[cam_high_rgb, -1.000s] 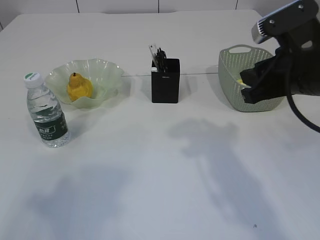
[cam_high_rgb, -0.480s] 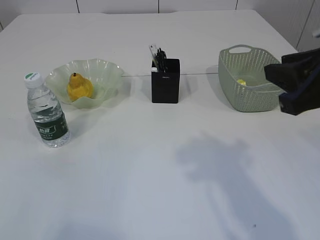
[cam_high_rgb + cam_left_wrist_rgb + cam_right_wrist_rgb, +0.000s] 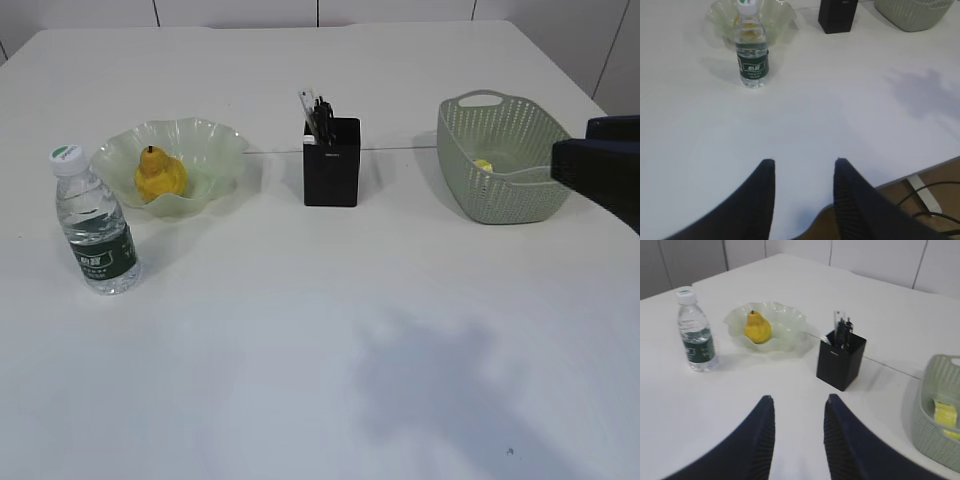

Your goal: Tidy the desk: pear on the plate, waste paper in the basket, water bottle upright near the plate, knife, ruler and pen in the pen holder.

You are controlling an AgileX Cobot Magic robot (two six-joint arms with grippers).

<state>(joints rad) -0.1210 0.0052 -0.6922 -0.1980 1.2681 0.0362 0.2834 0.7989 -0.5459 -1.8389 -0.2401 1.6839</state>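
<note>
The yellow pear lies in the pale green plate. Left of the plate the water bottle stands upright. In the black pen holder stand a clear ruler and dark pens; I cannot pick out the knife among them. Yellow waste paper lies inside the sage-green basket. My right gripper is open and empty, hovering above the desk beside the basket. My left gripper is open and empty over the desk's near edge, well short of the bottle.
A dark part of the right arm juts in at the right edge beside the basket. The desk's near edge, with cables below it, shows in the left wrist view.
The right arm has drawn back to the right, from over the basket to the frame's edge. Its shadow on the desk slid toward the front.
</note>
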